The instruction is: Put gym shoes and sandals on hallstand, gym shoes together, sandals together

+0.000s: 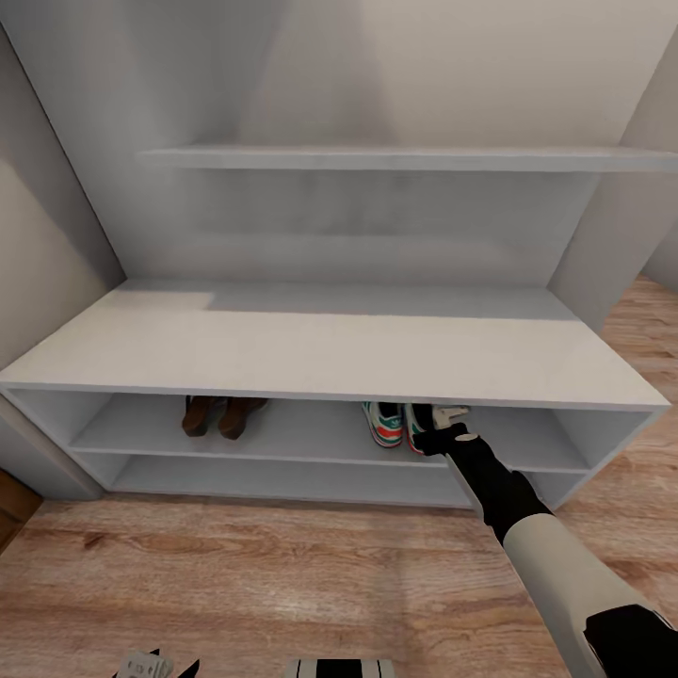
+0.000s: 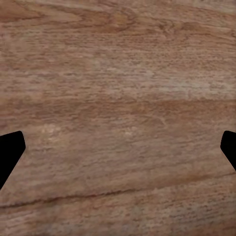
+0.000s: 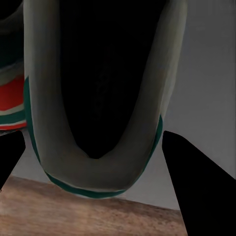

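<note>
The long low white open-fronted hallstand [image 1: 330, 353] stands against the wall, with a thin floating wall shelf [image 1: 395, 158] above it; on its upper inner shelf the two dark-brown leather sandals [image 1: 222, 414] sit side by side toward the left, off the floor, so that pair looks done; toward the right of the same shelf one white gym shoe with teal stripes and red-orange accents [image 1: 383, 424] rests with its heel facing out, and the second white gym shoe [image 1: 421, 426] lies just beside it, close enough to count as neighbours.

The right claw [image 1: 450, 428] reaches in under the flat top at that second shoe; in the right wrist view its dark fingers [image 3: 196, 187] stand either side of the shoe's heel and dark opening [image 3: 98, 98], with the grey shelf beneath and the plank edge below; the fingers appear closed in on the heel, so I judge the claw still holding the shoe at the shelf.

The left claw [image 2: 118, 147] hangs low over the light brown wood-grain corridor floor [image 1: 235, 584], fingertips wide apart and holding nothing, out of the way.

The task seems nearly finished; what remains is setting the second shoe down on the shelf, letting go of it, then drawing the right arm back without dragging the shoe off the ledge.
</note>
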You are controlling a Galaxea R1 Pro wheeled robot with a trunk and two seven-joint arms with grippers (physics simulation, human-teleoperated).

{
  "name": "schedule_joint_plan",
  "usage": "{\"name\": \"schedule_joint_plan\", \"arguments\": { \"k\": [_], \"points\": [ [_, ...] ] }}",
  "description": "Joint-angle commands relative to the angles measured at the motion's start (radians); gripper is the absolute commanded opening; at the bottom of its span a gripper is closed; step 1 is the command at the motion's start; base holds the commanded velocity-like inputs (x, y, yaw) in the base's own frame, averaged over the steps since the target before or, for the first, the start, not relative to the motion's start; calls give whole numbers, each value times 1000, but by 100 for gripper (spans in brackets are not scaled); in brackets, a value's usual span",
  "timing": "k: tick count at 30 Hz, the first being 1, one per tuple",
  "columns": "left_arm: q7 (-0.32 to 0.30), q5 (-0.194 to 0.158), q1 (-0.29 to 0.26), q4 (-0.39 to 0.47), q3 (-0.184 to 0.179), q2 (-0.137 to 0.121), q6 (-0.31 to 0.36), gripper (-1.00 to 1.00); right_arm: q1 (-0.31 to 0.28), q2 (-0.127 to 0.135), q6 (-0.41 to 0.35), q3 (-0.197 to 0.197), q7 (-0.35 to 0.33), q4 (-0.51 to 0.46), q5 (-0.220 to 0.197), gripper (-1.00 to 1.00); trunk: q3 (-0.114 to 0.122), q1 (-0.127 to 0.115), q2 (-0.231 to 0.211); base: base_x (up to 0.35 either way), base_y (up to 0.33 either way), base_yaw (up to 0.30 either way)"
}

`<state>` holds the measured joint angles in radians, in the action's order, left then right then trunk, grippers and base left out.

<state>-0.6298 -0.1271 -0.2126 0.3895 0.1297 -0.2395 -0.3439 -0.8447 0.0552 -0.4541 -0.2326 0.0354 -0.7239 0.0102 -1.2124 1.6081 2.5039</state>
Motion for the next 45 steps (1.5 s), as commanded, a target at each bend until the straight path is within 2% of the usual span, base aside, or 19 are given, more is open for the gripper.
{"name": "schedule_joint_plan", "arguments": {
  "k": [1, 30, 31, 45],
  "points": [
    [-9, -6, -1, -1, 3, 0, 2, 100, -1, 1, -6, -5, 3, -2, 1, -100, -1, 0, 0, 121, 101, 0],
    [-9, -6, -1, -1, 3, -1, 2, 100, -1, 2, -8, -4, 3, -2, 1, -100, -1, 0, 0, 39, 6, 0],
    [-10, -6, -1, -1, 3, -1, 2, 100, -1, 2, -8, -4, 3, -2, 1, 100, -1, 0, 0, 0, 0, 0],
    [-12, -6, -1, -1, 3, -1, 1, 100, -1, 2, -8, -6, 3, -3, 1, 100, -1, 0, 0, -34, 0, 0]
  ]
}}
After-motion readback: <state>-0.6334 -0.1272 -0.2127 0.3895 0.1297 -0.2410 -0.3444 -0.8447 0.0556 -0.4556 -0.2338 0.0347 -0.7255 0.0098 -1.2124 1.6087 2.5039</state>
